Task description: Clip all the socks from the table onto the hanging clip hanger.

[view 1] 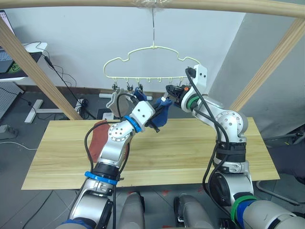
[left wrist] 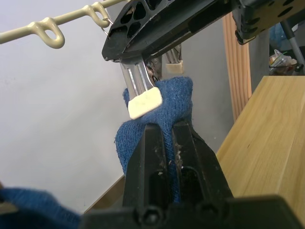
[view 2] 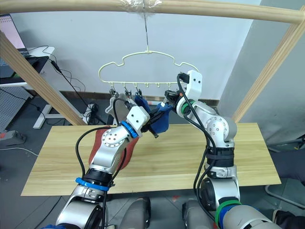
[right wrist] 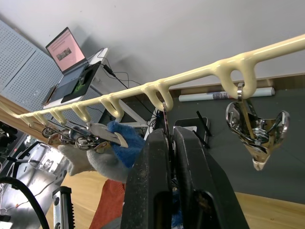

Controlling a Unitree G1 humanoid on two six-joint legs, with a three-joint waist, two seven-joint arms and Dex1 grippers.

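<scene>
We're mid-clipping: a blue sock [left wrist: 162, 112] is up at the clip hanger [view 1: 151, 59], being fed into one of its small metal clips [left wrist: 143, 93].

The left hand [left wrist: 167, 138] is pinched tight on the sock's knit and holds it just under the hanger's wire. The right hand [right wrist: 169, 143] has its fingers pressed together on that clip, squeezing it, I'd say, so the jaws part around the sock's top edge.

Next move, as I read it: push the cloth deeper between the pads, then have the right hand let the clip bite before the left lets go.

A grey sock [right wrist: 90, 160] and another blue one already hang further along. A rust-red sock [view 1: 98, 140] waits on the bench [view 1: 181, 152].
</scene>
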